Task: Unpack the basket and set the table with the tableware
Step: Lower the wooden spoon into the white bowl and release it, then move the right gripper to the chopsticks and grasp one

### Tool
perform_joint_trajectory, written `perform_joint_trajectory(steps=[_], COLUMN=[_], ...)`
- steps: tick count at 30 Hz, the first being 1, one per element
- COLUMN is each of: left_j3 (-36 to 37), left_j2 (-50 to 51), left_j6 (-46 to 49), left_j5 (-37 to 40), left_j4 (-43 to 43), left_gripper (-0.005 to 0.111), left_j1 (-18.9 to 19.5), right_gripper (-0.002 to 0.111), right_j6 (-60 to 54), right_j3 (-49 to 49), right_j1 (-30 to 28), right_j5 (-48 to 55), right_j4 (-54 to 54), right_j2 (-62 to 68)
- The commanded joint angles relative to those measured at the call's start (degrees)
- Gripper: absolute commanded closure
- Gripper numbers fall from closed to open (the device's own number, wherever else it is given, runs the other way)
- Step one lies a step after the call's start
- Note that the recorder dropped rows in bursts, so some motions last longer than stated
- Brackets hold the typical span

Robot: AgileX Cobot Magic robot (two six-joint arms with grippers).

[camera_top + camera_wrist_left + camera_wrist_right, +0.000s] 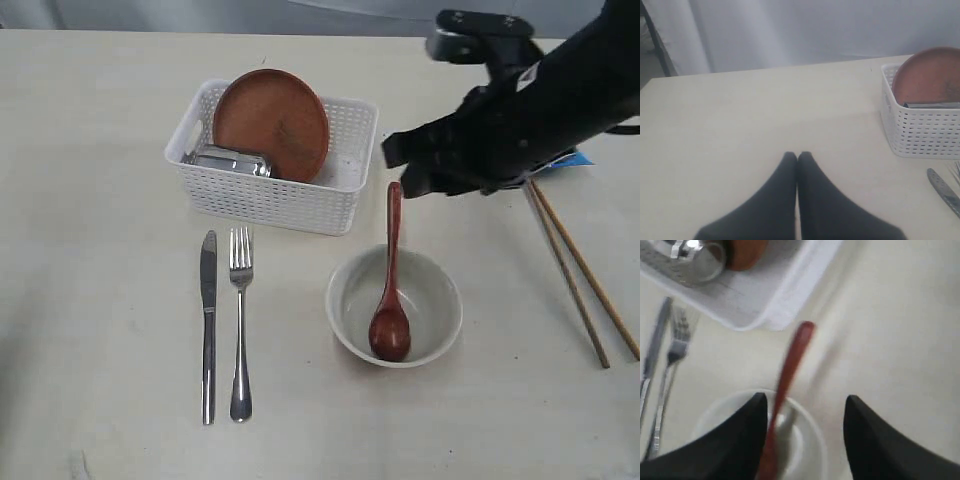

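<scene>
The white basket (270,195) holds the brown plate (272,122), leaning on edge, and the steel cup (232,162). In front of it on the table (100,300) lie the knife (208,320) and fork (240,320), side by side. The wooden spoon (392,290) rests in the pale bowl (438,320), handle pointing toward the basket. My right gripper (400,168) hovers over the handle's end, open; in the right wrist view the spoon (790,365) runs close beside one finger of my right gripper (806,397). My left gripper (798,155) is shut and empty over bare table.
Two wooden chopsticks (580,270) lie on the table at the right. A blue bag corner (582,158) peeks from behind the right arm. In the left wrist view the basket (920,130) and knife tip (942,187) show off to one side.
</scene>
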Motion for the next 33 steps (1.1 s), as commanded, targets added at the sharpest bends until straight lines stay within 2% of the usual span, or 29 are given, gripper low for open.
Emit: perform_joint_trajectory(steps=[1,4,7,16,25,33], left_j3=[0.15,0.15,0.15,0.15,0.15,0.15], left_j2=[-0.18,-0.18,-0.18,-0.18,-0.18,-0.18], left_j6=[0.09,0.09,0.09,0.09,0.09,0.09], left_j5=[-0.6,-0.6,-0.6,-0.6,-0.6,-0.6], left_j4=[0.02,0.02,0.02,0.02,0.02,0.02], left_gripper=[0.107,0.107,0.107,0.107,0.107,0.107], left_j1=[-0.24,-0.24,-0.24,-0.24,-0.24,-0.24], right_gripper=[0.062,0.062,0.062,0.062,0.062,0.062], right_j6=[4.98,1.94,-2.17,-3.2,4.6,5.9], right_j3=[-1.07,0.51,2.71,4.72,4.59,4.59], right_j1=[-7.92,-12.17,-13.94,-13.73,-13.73,-13.73], right_j5=[9.61,10.94,10.45,3.14,-0.36,-3.3], right_j4=[-11.1,-14.16,-14.29,-15.83,-24.9,-27.27], right_j2=[-0.29,0.79,2.47,8.85,13.55,15.92])
